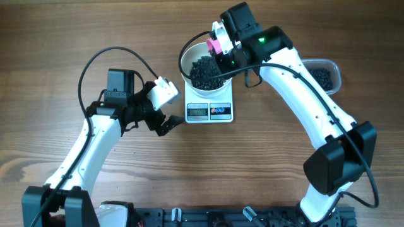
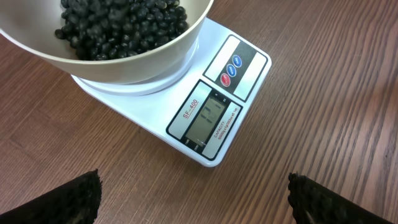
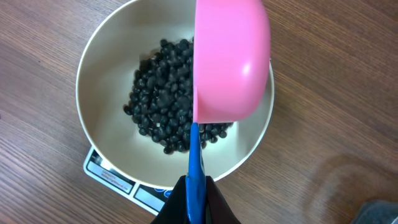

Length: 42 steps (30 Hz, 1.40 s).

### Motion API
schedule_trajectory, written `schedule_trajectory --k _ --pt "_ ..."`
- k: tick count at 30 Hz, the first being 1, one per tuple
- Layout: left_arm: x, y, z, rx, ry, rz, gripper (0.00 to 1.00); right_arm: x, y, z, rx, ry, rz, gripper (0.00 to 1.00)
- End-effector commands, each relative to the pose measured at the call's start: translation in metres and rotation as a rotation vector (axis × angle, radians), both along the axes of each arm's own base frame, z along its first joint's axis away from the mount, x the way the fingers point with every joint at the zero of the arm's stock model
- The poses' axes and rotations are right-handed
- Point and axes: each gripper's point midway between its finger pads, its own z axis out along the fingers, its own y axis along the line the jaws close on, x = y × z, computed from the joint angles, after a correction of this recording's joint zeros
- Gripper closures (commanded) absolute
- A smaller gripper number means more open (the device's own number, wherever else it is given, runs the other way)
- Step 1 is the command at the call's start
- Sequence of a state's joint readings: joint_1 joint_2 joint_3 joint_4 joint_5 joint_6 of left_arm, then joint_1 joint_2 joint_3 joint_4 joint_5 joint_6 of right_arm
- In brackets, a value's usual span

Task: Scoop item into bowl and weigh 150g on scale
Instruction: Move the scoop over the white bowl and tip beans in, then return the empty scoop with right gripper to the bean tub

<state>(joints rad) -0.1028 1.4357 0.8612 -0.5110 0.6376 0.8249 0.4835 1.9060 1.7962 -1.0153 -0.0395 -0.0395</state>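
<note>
Above bowl [image 3: 106, 124] on scale [image 2: 155, 112], right tool [image 3: 196, 199] grips pink scoop [image 3: 230, 62].

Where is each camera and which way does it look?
Overhead: above the table, looking straight down at the left arm, the right arm, the scale and the bowl.
Left wrist: on the left arm, looking ahead and down at the scale; its open jaws' tips show in the bottom corners.
Right wrist: on the right arm, looking down into the bowl; its shut jaws hold the pink scoop by its blue handle.
Shared: all three see the bowl of beans on the scale.
</note>
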Motion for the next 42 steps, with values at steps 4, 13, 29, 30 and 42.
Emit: schedule_trajectory --k 4,13,29,30,42 --pt "-0.004 -0.003 -0.004 -0.019 0.020 -0.010 0.00 0.006 -0.004 0.022 -0.047 -0.093 0.067 0.95" --pt "-0.004 -0.003 -0.004 -0.019 0.020 -0.010 0.00 0.003 0.010 0.026 -0.185 -0.188 0.159 0.96" --pt "-0.004 -0.003 -0.004 -0.019 0.020 -0.010 0.00 0.008 0.012 0.033 -0.278 -0.262 0.166 0.96" --pt "-0.004 -0.003 -0.004 -0.019 0.020 -0.010 0.00 0.008 0.012 0.033 -0.270 -0.261 0.151 0.96" --pt "-0.004 -0.003 -0.004 -0.019 0.020 -0.010 0.00 0.006 -0.092 0.069 0.087 0.058 -0.244 0.96"
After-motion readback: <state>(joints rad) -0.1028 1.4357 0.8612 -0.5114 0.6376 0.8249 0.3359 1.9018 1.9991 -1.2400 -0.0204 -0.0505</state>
